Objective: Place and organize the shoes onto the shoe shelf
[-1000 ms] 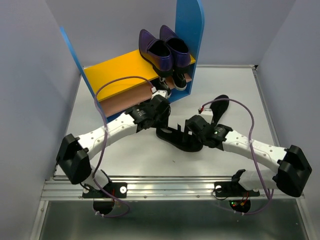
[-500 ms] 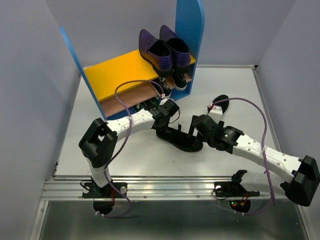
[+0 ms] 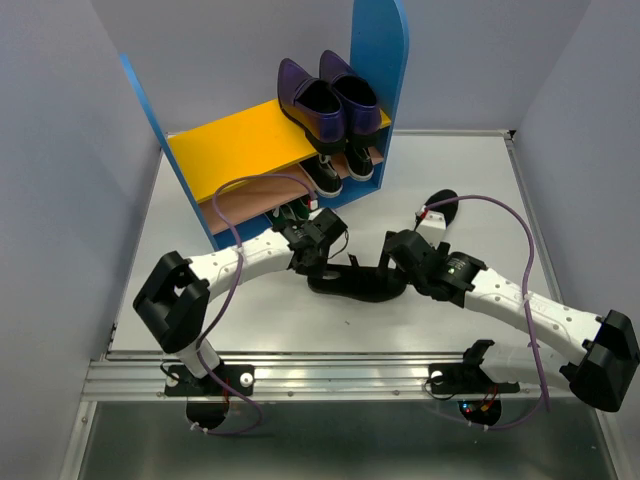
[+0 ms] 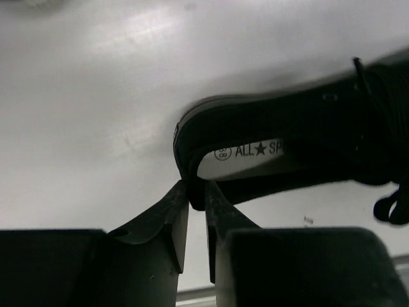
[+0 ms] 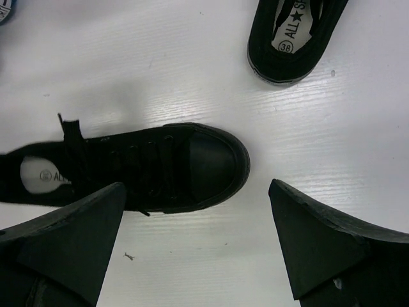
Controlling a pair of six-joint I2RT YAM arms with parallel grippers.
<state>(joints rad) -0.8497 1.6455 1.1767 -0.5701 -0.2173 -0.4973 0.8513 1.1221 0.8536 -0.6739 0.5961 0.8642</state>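
Observation:
A black lace-up sneaker [image 3: 358,283] lies on the table in front of the shoe shelf [image 3: 230,145]. My left gripper [image 3: 316,262] is shut on its heel rim; in the left wrist view the fingers [image 4: 172,211] pinch the heel collar of the sneaker [image 4: 287,128]. My right gripper [image 3: 396,256] is open and empty above its toe [image 5: 160,166]. A second black sneaker [image 3: 440,207] lies further right and also shows in the right wrist view [image 5: 294,38]. Two purple loafers [image 3: 330,95] stand on the yellow top board. Another black sneaker [image 3: 326,176] sits on the lower board.
The shelf's tall blue side panel [image 3: 376,60] stands just behind the arms. A bit of green shoe [image 3: 290,212] shows under the top board. Grey walls close in the table on the left, back and right. A metal rail [image 3: 330,378] runs along the near edge.
My left gripper has moved down to the sneaker's heel and shut on it. My right arm shifted right and stretched out early on, then held over the toe.

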